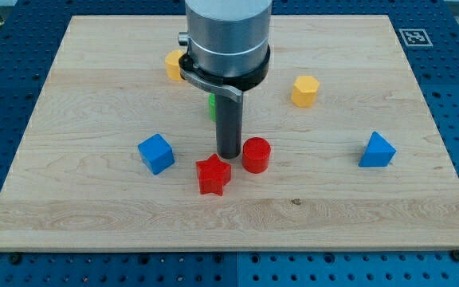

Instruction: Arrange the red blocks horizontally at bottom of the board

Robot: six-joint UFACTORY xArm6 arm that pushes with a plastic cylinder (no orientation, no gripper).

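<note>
The light is bright and even, the shadows under the blocks are soft, and everything looks sharp.

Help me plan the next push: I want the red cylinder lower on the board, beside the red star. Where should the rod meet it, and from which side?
Meet the red cylinder on its curved wall facing the view's top, dead centre, probably pushing downward. An off-centre contact would likely slip off. My tip sits just to its left, above the red star, so it must first go round.

Pale wood board [94,215], matt dark rod [229,123]
</note>
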